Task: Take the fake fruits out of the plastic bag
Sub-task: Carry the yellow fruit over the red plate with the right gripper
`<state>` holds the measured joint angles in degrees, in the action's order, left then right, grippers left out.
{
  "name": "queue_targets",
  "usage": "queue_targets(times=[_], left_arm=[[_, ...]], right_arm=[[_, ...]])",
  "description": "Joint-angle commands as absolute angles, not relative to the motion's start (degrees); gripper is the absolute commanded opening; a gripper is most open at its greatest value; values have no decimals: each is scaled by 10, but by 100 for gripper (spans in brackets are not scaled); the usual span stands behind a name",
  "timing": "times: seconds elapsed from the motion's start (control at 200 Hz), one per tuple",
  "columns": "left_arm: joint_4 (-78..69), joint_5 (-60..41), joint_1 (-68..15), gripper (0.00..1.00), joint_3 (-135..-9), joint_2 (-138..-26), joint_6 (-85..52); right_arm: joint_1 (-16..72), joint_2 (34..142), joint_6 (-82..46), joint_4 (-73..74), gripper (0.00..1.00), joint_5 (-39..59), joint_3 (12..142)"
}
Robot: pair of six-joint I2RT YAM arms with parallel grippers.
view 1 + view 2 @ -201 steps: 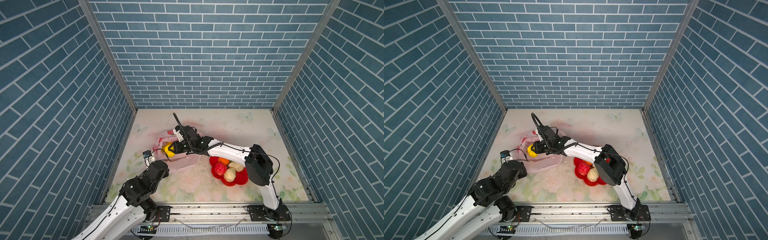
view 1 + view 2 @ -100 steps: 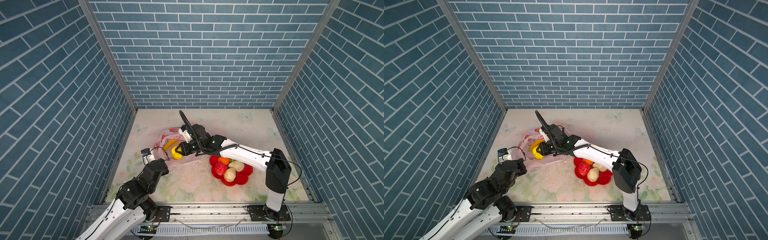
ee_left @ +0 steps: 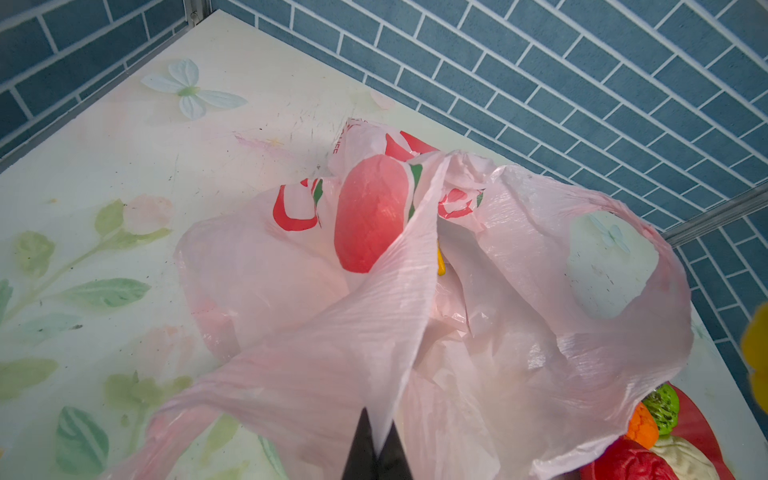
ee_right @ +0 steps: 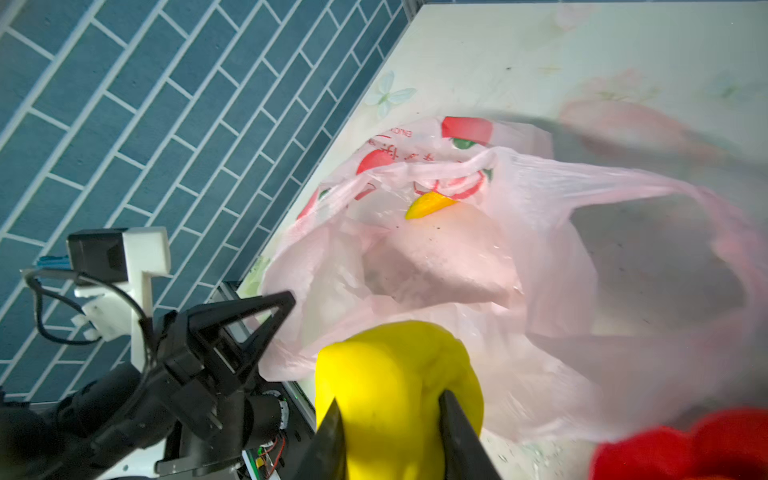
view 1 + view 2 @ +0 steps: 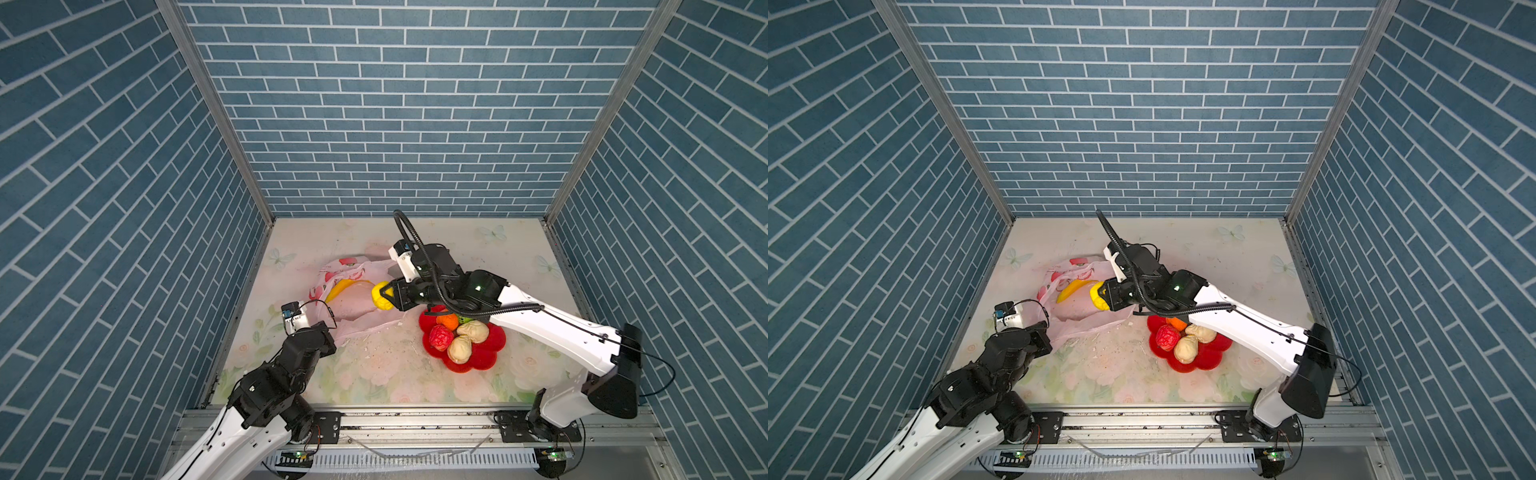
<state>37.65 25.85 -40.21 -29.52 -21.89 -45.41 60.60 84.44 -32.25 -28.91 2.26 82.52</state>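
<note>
The pale-pink plastic bag lies crumpled left of centre on the table, mouth open. My right gripper is shut on a yellow fake fruit, held above the bag's right edge. A yellow banana lies inside the bag, partly under the film. My left gripper is shut on the bag's near rim, pinching a fold of film. An orange, a green, a wrinkled red and two beige fruits sit in the red dish.
The red flower-shaped dish stands right of the bag, under my right forearm. Blue brick walls close the table on three sides; the left wall runs near the bag. Bare floral table lies behind the arm and in front of the dish.
My right gripper has drawn back to the right, out of the bag's mouth, carrying the yellow fruit toward the dish. The banana now shows more. My left gripper keeps its hold.
</note>
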Motion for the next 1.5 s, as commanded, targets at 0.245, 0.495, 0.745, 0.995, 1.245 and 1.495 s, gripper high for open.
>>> queue_targets(times=[0.245,0.495,0.745,0.995,1.245,1.495], left_arm=[[373,249,-403,0,-270,-209,-440],[363,243,-403,0,-265,-217,-439],[370,243,-403,0,-265,-214,-441],[376,243,-403,0,-266,-212,-441],[378,243,-403,0,-265,-212,-442],[376,243,-403,0,-262,-214,-443]], right_arm=[[547,661,-354,-423,0,-146,669],[455,624,-337,-451,0,-181,596],[357,649,-294,-415,0,-156,550],[303,696,-259,-374,0,-119,532],[270,720,-244,-344,0,-89,512],[258,737,-241,-326,2,-71,497]])
